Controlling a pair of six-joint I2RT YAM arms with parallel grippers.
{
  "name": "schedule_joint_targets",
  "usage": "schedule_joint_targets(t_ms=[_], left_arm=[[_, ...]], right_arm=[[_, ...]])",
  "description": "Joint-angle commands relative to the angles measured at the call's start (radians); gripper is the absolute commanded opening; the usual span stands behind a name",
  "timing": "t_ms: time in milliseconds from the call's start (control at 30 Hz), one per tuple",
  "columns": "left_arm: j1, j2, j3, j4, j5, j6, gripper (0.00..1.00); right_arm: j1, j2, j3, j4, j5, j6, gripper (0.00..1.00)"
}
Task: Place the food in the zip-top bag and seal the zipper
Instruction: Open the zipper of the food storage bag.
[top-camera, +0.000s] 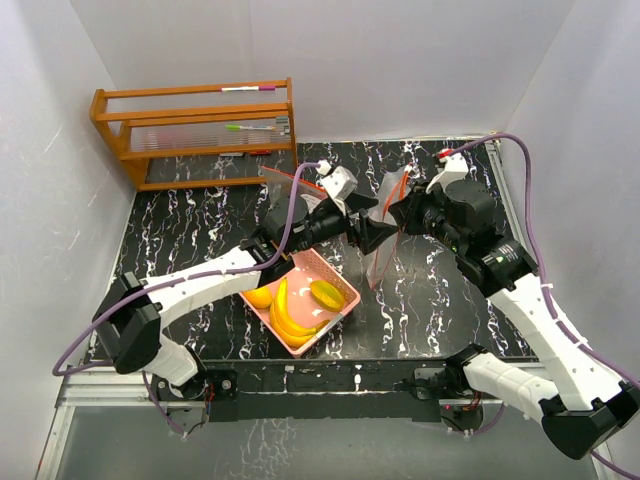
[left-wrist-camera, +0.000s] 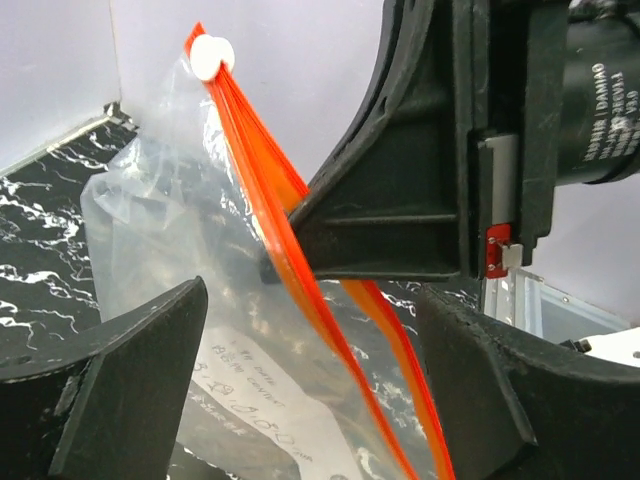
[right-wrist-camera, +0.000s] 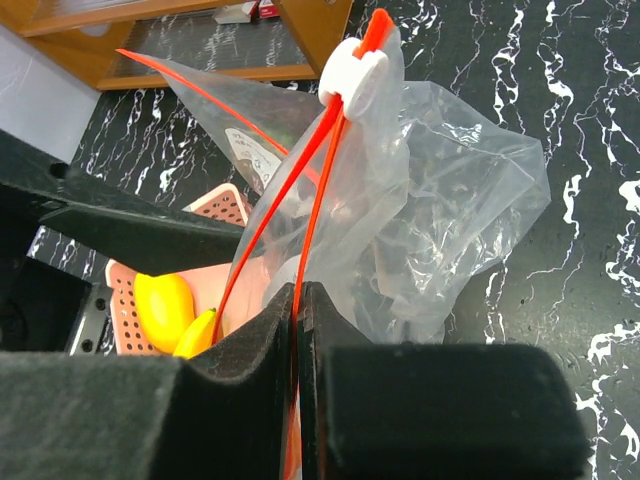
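A clear zip-top bag (top-camera: 383, 255) with an orange zipper and a white slider (right-wrist-camera: 352, 75) hangs upright at mid table. My right gripper (right-wrist-camera: 300, 295) is shut on one orange zipper strip (right-wrist-camera: 312, 230); it shows in the top view (top-camera: 397, 212). My left gripper (left-wrist-camera: 315, 330) is open, its fingers (left-wrist-camera: 130, 380) on either side of the bag's parted zipper strips (left-wrist-camera: 300, 250), touching nothing; it shows in the top view (top-camera: 365, 235). The food lies in a pink basket (top-camera: 345, 285): a banana bunch (top-camera: 285, 315), a yellow-orange mango (top-camera: 262, 297) and a yellow-green fruit (top-camera: 327, 293). No strawberry pieces show.
A wooden rack (top-camera: 195, 130) stands at the back left. A second clear bag with a red edge (top-camera: 283, 182) lies behind the left arm. White walls close in the black marbled table (top-camera: 180, 225) on three sides.
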Motion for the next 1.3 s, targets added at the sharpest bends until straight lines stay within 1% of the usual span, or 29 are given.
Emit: schedule_joint_targets(t_ms=[0,133,300,500,667,867,1033,1200,1267], left_arm=[[0.001,0.044,0.066,0.003,0.01,-0.026,0.81],[0.001,0.049,0.048,0.016,-0.011,-0.03,0.78],[0.002,0.053,0.035,0.015,-0.027,-0.029,0.66],[0.002,0.064,0.024,0.013,-0.05,-0.025,0.57],[0.002,0.051,0.002,0.033,-0.05,-0.029,0.58],[0.004,0.04,-0.012,0.077,-0.005,-0.045,0.62],[0.004,0.028,-0.038,0.146,0.044,-0.062,0.63],[0.007,0.015,-0.048,0.148,0.035,-0.064,0.63],[0.012,0.003,-0.064,0.176,0.044,-0.077,0.63]], right_arm=[[0.001,-0.018,0.019,0.032,-0.032,-0.012,0.08],[0.001,-0.03,0.031,0.02,-0.032,-0.012,0.08],[0.001,-0.044,0.04,0.006,-0.035,-0.014,0.08],[0.001,-0.062,0.036,-0.013,-0.035,-0.02,0.08],[0.002,-0.077,0.035,-0.046,0.002,-0.031,0.08],[0.001,-0.082,0.029,-0.047,0.012,-0.03,0.08],[0.001,-0.077,0.032,-0.048,0.018,-0.031,0.08],[0.001,-0.078,0.032,-0.047,0.016,-0.031,0.08],[0.001,-0.077,0.032,-0.053,0.02,-0.03,0.08]])
